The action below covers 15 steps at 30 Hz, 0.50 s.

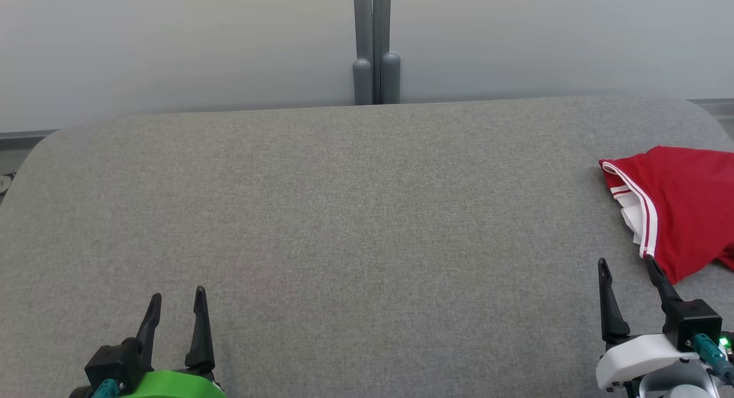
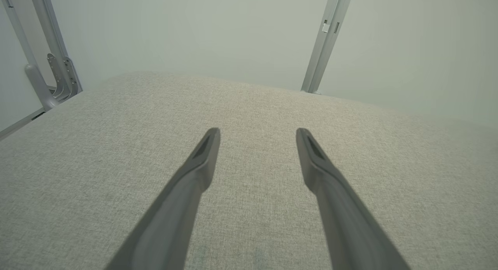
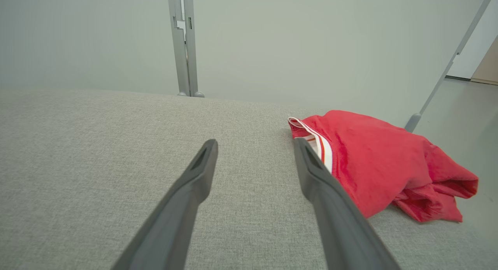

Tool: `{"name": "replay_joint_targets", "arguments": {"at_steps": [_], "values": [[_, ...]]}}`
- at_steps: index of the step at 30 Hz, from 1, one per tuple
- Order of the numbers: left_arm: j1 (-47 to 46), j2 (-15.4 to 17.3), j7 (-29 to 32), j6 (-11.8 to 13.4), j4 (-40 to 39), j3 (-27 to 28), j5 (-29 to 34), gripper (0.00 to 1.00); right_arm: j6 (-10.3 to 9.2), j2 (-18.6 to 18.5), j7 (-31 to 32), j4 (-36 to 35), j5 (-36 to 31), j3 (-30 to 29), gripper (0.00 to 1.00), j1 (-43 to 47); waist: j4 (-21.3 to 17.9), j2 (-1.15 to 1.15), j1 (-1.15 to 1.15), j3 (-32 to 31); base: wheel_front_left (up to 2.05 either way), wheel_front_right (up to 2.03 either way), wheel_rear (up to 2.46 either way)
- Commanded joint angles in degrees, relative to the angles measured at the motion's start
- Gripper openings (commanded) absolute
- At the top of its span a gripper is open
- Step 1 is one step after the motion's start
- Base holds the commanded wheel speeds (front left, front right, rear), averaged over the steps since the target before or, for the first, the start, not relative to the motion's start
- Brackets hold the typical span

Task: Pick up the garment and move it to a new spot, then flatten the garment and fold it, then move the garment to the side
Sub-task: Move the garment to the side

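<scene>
Grey table [image 1: 344,214] — garment [image 1: 688,209] bunched, striped hem [image 1: 632,192] facing left.

Work surface: a wide table [image 1: 321,214] covered in grey woven fabric, far corners rounded. Behind it stand pale grey-white wall panels [image 1: 172,42], plain and matte. A grey metal post [image 1: 373,36] rises at the middle of the far edge, where two panels meet, with two rounded caps at its base. Head view: a dark strip [image 1: 26,135] runs along the foot of the panels at left. Right wrist view: a grey pole [image 3: 447,67] appears slanted beyond the table's end, with pale floor [image 3: 463,122] below it and a tan patch [image 3: 486,63] at the far right edge. Lighting is soft and even, shadows faint.
</scene>
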State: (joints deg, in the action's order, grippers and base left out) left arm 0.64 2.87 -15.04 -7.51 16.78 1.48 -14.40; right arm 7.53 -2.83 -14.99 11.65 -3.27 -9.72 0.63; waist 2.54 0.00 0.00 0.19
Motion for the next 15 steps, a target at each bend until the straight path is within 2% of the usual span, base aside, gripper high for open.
{"name": "replay_joint_targets", "arguments": {"at_steps": [1, 15], "values": [[-0.3, 0.1, -0.2, 0.0, -0.1, 0.0, -0.3, 1.0, -0.09, -0.2, -0.2, -0.1, 0.2, -0.1, 1.0, 0.6, 0.0, 0.0, 0.0, 0.0, 0.0, 0.0, 0.0], [0.0, 0.0, 0.0, 0.0, -0.3, 0.1, -0.3, 1.0, 0.0, 0.0, 0.0, 0.6, 0.0, -0.8, 1.0, 0.0, -0.2, 0.0, 0.0, -0.1, 0.0, 0.0, 0.0]]}}
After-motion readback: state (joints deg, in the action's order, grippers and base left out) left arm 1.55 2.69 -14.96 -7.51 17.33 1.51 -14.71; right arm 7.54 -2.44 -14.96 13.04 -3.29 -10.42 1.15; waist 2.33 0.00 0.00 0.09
